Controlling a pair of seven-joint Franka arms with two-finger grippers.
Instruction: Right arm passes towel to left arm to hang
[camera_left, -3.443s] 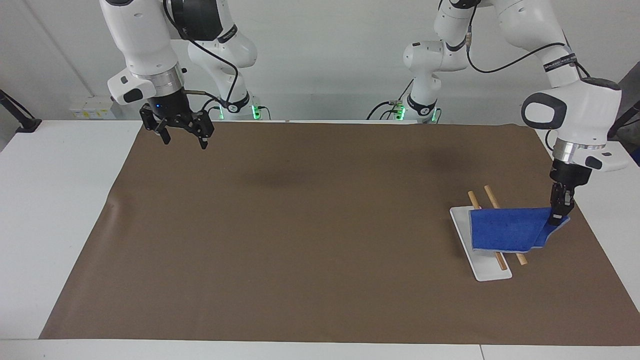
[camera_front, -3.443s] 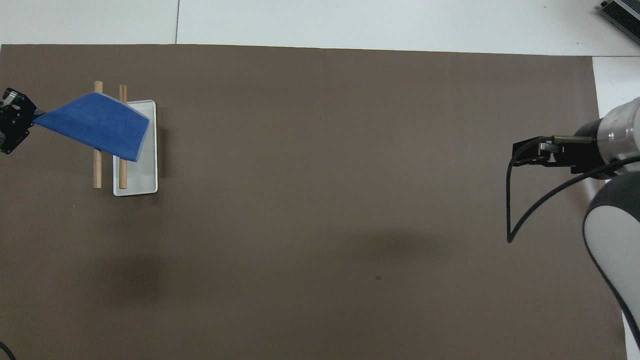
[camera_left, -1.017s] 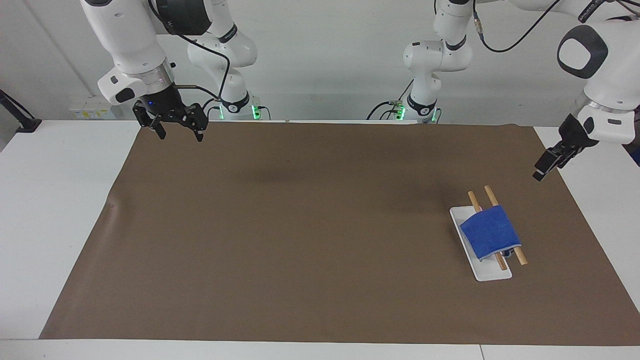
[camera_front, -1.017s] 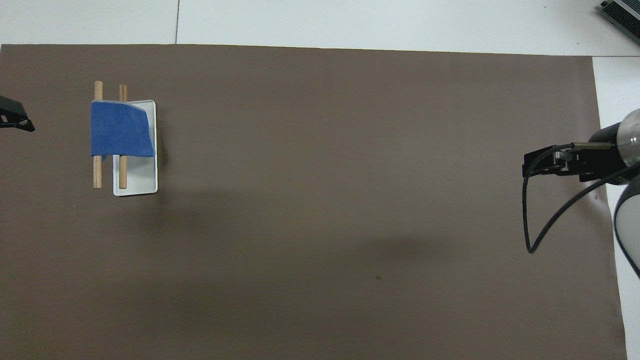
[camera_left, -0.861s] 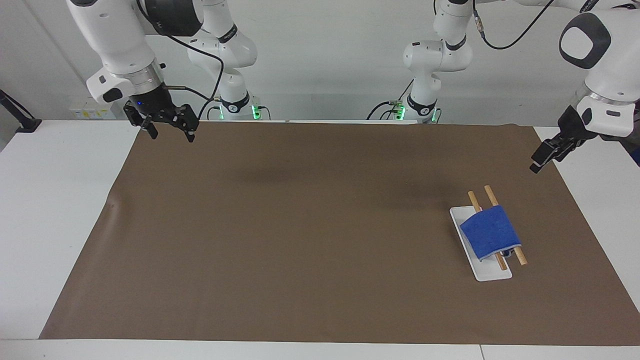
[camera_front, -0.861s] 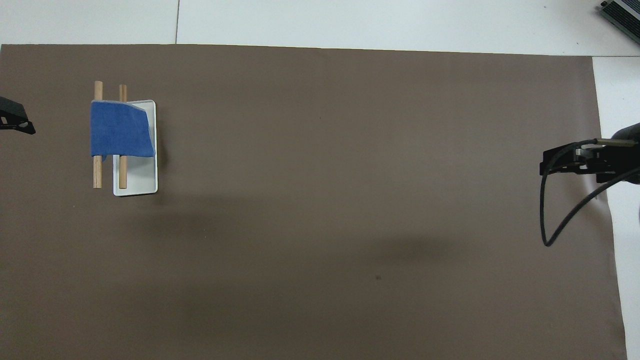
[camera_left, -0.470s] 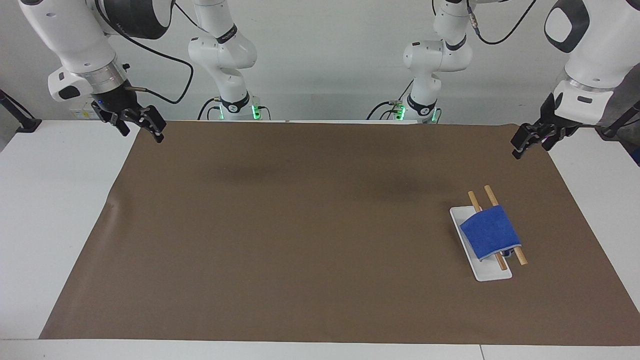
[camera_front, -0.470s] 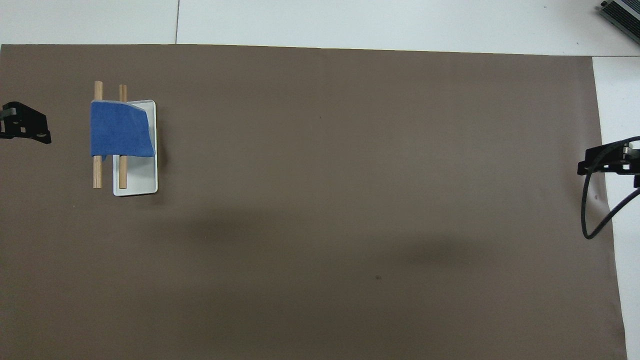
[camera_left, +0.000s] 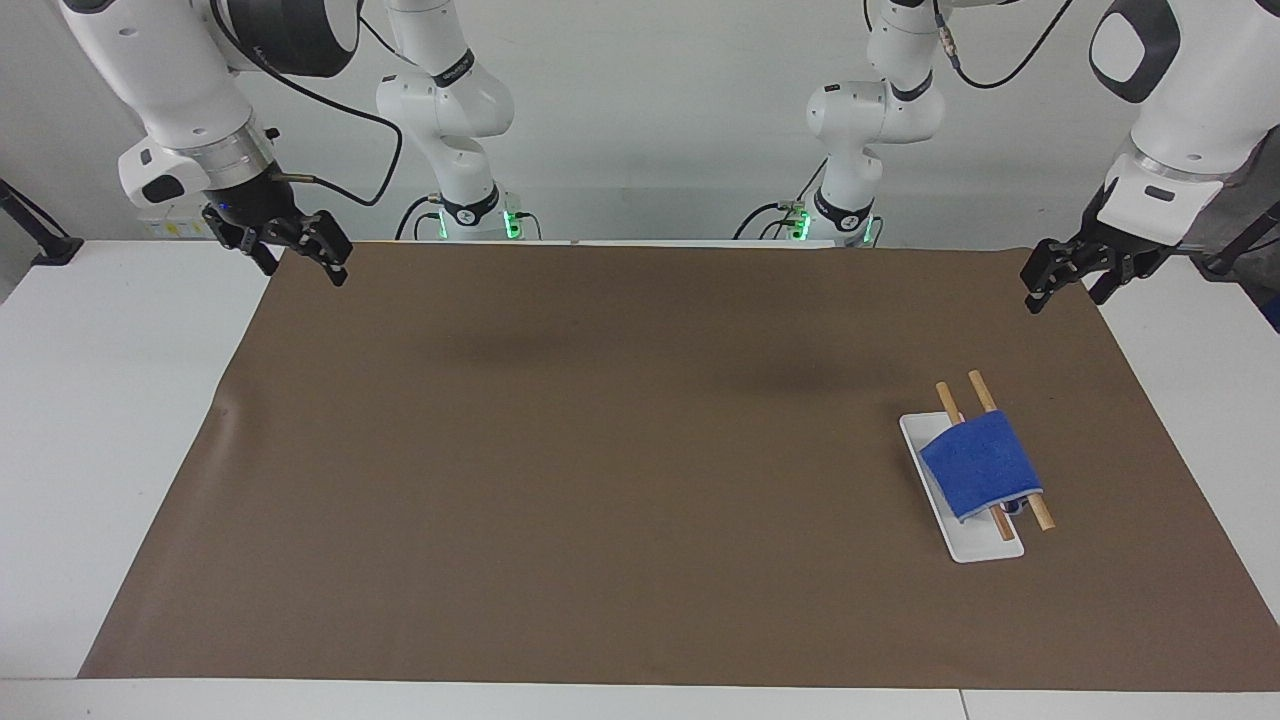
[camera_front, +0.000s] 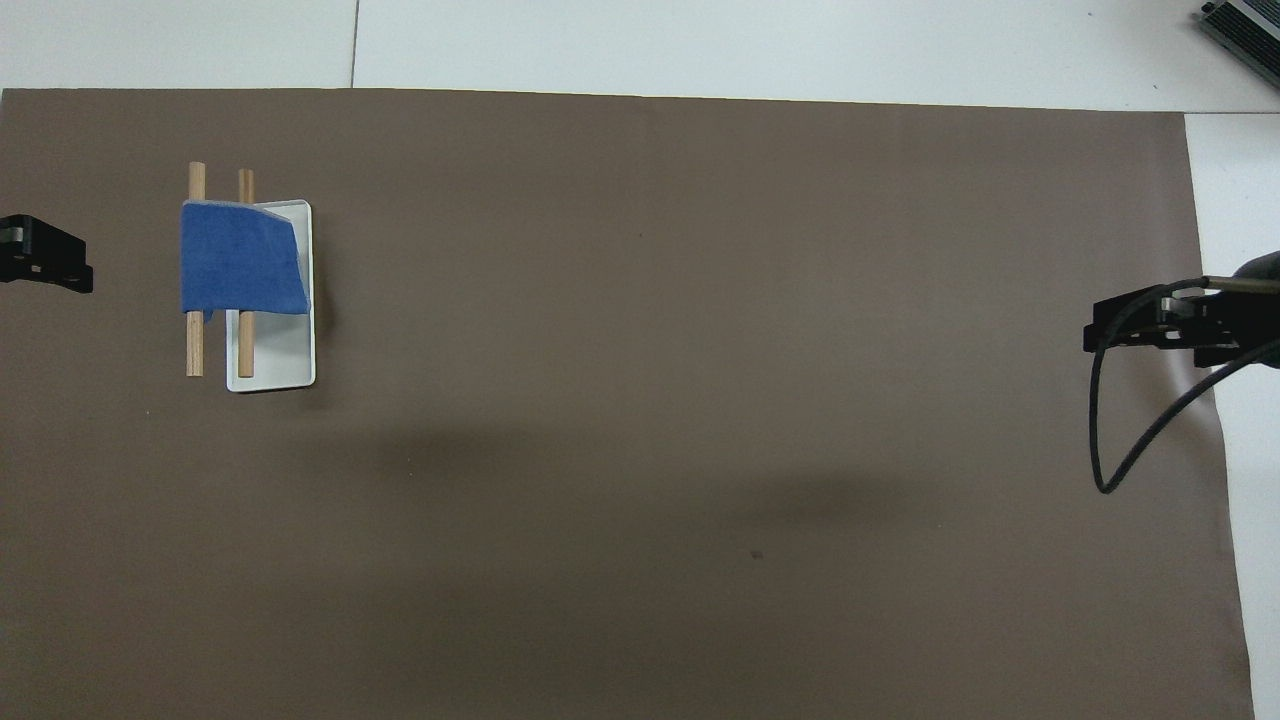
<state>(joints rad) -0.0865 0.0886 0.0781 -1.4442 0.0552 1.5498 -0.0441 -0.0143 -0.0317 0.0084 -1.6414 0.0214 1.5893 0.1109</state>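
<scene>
I note the towel (camera_left: 980, 464) draped over the two wooden rods (camera_left: 1041, 515) above the white tray (camera_left: 975, 546), so hanging looks done; left claw (camera_left: 1062, 277) spread, empty, clear of the rack; right claw (camera_left: 295, 252) spread, moving high above the mat's (camera_left: 600, 450) side edge.

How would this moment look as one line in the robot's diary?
towel: draped over two wooden rods | left claw: open, empty | right claw: open, empty

The towel (camera_left: 980, 464), a small bright-blue cloth, hangs draped over two wooden rods (camera_left: 985, 397) above a white tray (camera_left: 975, 545), toward the left arm's end of the table. No gripper touches it.
</scene>
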